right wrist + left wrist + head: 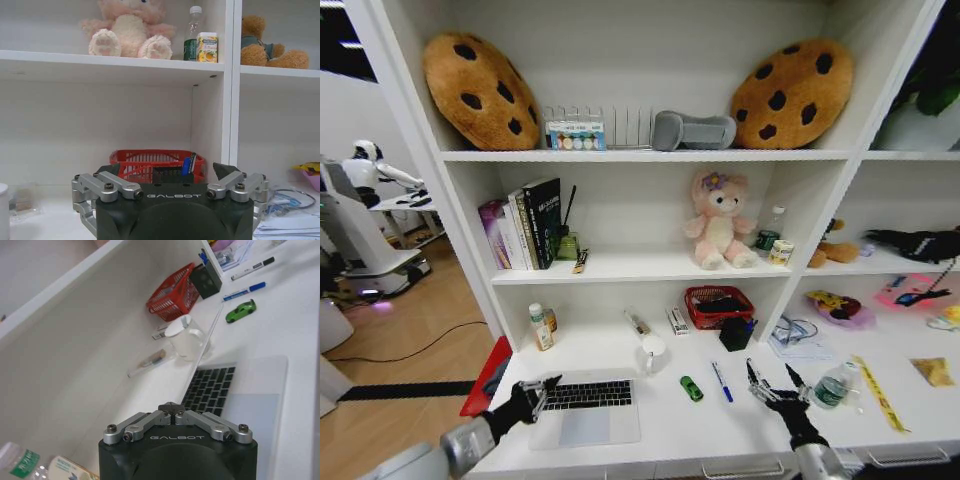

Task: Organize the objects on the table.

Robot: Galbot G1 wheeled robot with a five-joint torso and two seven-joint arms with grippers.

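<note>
On the white table (740,425) a silver laptop (585,408) lies open, keyboard up. My left gripper (548,384) is shut and empty at the laptop's left edge; the left wrist view shows its fingers (171,408) closed together above the keyboard (210,387). A green toy car (691,388) and a blue pen (721,381) lie in the middle. My right gripper (772,380) is open well above the tabletop, between the pen and a clear bottle (835,385) lying on its side. A yellow strip (878,392) and a yellow packet (932,371) lie further right.
A white mug (653,353), red basket (719,305) and black pen holder (736,332) stand behind the laptop. A small bottle (539,327) stands at the back left, and papers with glasses (798,335) lie at the right. Shelves with books and plush toys rise above.
</note>
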